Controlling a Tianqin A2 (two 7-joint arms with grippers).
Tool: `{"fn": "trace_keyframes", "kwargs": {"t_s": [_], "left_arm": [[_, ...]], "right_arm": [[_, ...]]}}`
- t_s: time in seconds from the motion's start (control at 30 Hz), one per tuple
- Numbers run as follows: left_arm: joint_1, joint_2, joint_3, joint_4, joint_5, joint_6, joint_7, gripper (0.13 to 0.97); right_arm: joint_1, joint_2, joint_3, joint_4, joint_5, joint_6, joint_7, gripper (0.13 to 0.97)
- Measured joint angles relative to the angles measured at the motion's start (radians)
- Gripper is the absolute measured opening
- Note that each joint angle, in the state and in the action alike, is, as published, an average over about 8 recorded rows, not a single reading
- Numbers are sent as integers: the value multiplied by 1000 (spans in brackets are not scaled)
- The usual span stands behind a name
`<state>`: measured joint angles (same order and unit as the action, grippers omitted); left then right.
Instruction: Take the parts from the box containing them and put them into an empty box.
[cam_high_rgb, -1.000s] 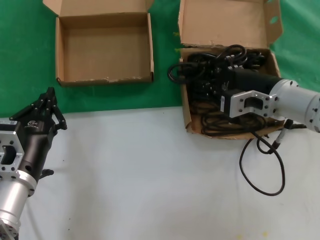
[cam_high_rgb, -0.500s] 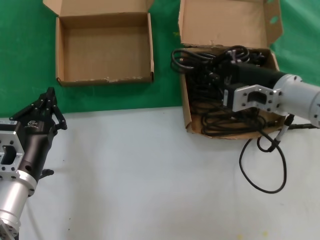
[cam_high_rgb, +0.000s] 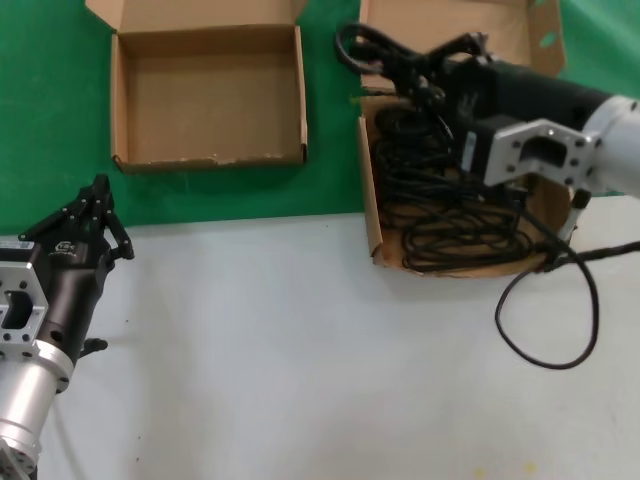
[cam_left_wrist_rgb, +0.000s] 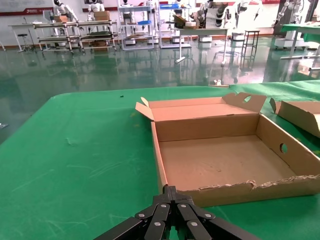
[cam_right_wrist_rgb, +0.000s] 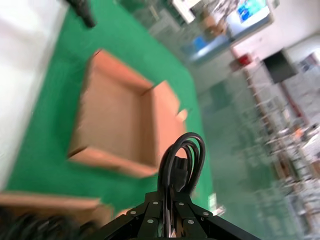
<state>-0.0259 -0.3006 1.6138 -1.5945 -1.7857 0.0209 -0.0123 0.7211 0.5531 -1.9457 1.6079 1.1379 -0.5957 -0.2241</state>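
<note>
Right gripper (cam_right_wrist_rgb: 167, 207) pinches one coiled power cord (cam_right_wrist_rgb: 182, 160) by its bundled loops (we judge it light, floppy, snag-prone); left gripper (cam_high_rgb: 98, 200), closed, waits near the empty box (cam_high_rgb: 120, 100).

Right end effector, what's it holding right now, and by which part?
The right end effector is shut on a coiled power cord, pinching the bundled loops at one end. The left end effector holds nothing.
</note>
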Motion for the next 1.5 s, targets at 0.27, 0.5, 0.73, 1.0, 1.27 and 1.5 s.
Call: {"fn": "trace_keyframes", "kwargs": {"t_s": [0.27,0.5,0.73,1.0,1.27,1.5], "left_arm": [[0,0,0,0,0,0,0,145],[0,0,0,0,0,0,0,145],[0,0,0,0,0,0,0,145],[0,0,0,0,0,0,0,145],[0,0,0,0,0,0,0,145],[0,0,0,0,0,0,0,145]], "right_arm": [[54,-80,-21,83,-57,-15,29,161],[119,-207,-86,0,-74,23,-28,161],[162,-303,-146,-156,-34,89,-135,160],[181,-370,-190,-317,57,157,-273,165],[165,-375,-210,-360,103,183,-354,197],[137,-345,-183,-313,97,207,-346,286]]}}
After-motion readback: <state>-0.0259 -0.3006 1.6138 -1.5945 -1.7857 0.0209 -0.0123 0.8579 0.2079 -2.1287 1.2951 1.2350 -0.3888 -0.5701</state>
